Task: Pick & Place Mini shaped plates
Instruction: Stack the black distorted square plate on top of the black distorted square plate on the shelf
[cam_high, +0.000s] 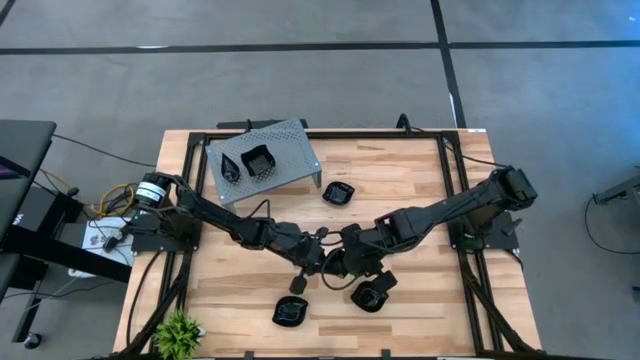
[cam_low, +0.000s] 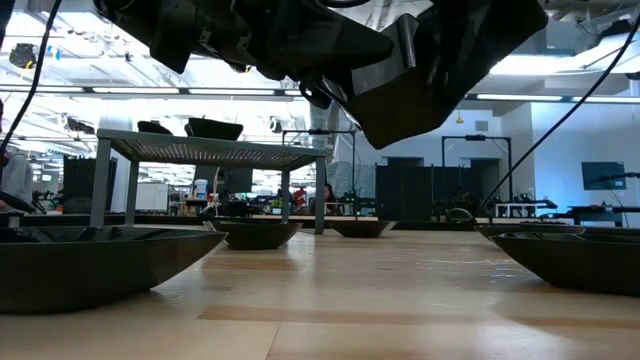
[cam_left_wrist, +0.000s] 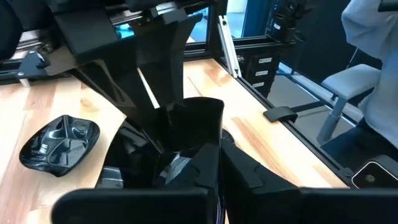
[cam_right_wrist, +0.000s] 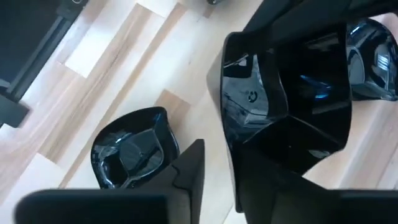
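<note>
A squarish black mini plate (cam_left_wrist: 196, 121) hangs above the table's middle between both grippers. My left gripper (cam_high: 320, 257) reaches in from the table's left and is shut on it. My right gripper (cam_high: 347, 262) slants down from the right and is open, with the plate's wall (cam_right_wrist: 231, 134) standing between its fingers. At least five more plates rest on their bases on the wood (cam_high: 338, 193) (cam_high: 290, 312) (cam_high: 372, 294). Two plates (cam_high: 245, 163) sit on top of the grey perforated stand (cam_high: 285, 140). My left gripper holds the squarish plate by its wall (cam_left_wrist: 200, 149), which stands between the two fingers; the fingers come nearly level from the table's left. The plate is lifted clear of the table, tilted up on edge. My right gripper: one finger (cam_right_wrist: 189, 165) stands apart from the plate's wall; whether the other touches it I cannot tell.
The stand occupies the far left of the table. A small green plant (cam_high: 178, 332) stands at the near left corner. Black frame rails (cam_high: 450, 180) run along the table's sides. Bare wood shows at the far right (cam_high: 400, 180).
</note>
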